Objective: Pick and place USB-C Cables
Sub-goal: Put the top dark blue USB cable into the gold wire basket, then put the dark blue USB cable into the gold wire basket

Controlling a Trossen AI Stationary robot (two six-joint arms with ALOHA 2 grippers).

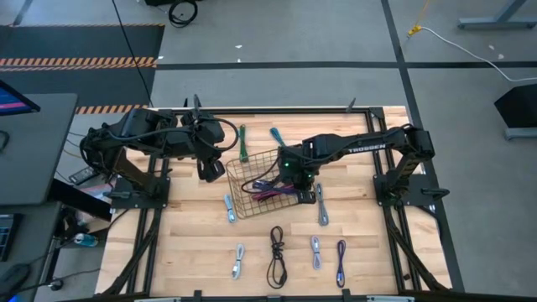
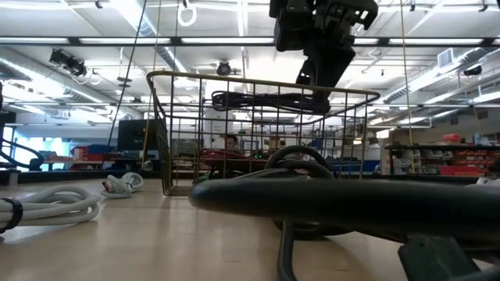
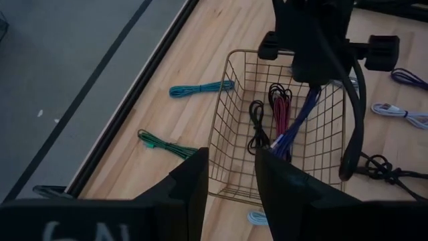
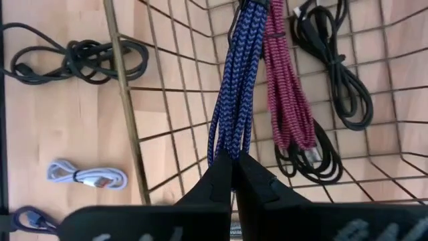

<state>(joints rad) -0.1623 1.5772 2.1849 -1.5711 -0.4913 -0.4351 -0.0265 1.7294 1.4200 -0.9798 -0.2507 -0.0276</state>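
Braided purple cable hangs pinched in right hand above wire-mesh basket.

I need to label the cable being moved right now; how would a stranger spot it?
Find the wire basket mid-table, where the right gripper reaches in. Pinched in its fingers hangs the blue-purple braided cable. Its basket neighbours, a magenta cable and a black cable, lie loose.
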